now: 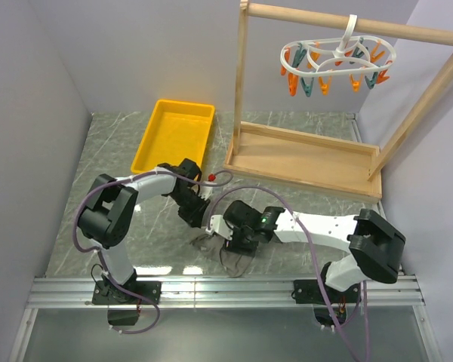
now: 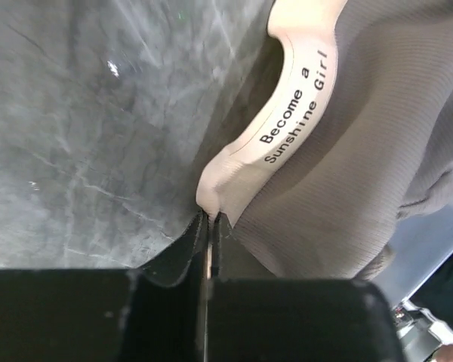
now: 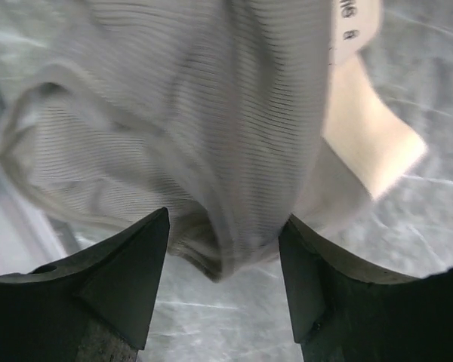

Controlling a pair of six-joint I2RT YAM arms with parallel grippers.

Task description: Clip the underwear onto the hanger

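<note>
The grey-taupe underwear (image 1: 228, 253) lies on the table between my two grippers. In the left wrist view its beige waistband (image 2: 287, 113) reads "Become a Sunshine Girl". My left gripper (image 2: 209, 219) is shut on the waistband's edge. My right gripper (image 3: 223, 249) is open, its fingers on either side of a fold of the ribbed fabric (image 3: 211, 136) without pinching it. The white oval hanger (image 1: 336, 62) with orange and teal clothespins hangs by its hook from the top bar of the wooden rack, far back right.
A yellow tray (image 1: 174, 134) stands at the back left. The wooden rack frame (image 1: 306, 158) has its base at the back right. Grey walls close in both sides. A metal rail (image 1: 226, 290) runs along the near edge.
</note>
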